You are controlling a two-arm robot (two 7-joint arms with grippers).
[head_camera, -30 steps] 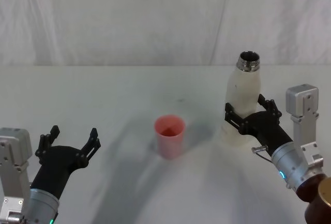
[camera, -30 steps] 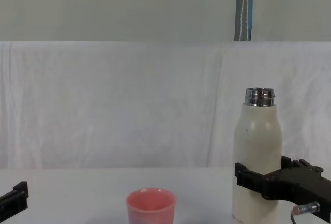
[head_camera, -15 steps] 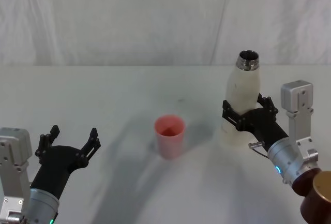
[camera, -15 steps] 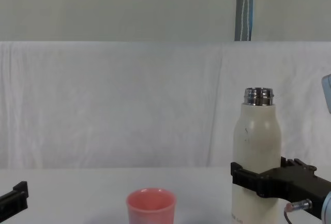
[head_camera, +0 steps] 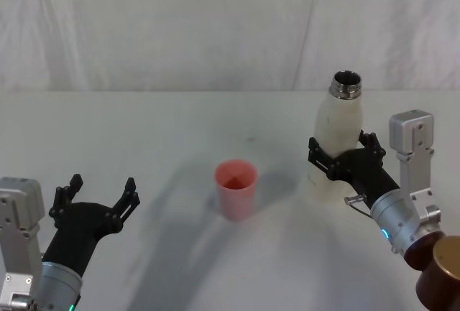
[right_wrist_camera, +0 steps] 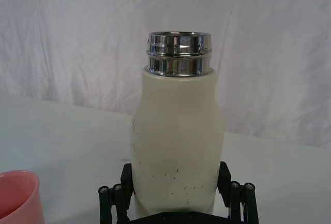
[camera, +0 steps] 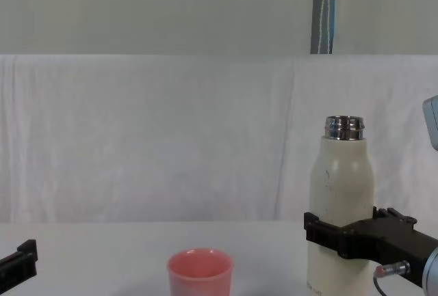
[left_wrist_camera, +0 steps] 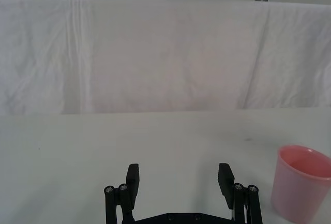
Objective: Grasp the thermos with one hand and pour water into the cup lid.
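The thermos (camera: 340, 207) base is cut off by the chest view's lower edge (likewise the cup lid (camera: 200, 273) base). The right gripper (head_camera: 343, 157) hides the bottle's lower body; finger contact cannot be determined.

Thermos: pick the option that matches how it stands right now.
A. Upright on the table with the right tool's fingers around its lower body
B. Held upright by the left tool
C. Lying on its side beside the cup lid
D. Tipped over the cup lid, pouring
A: the thermos stands upright, open neck up, with the right tool around its lower body, apart from the cup lid.
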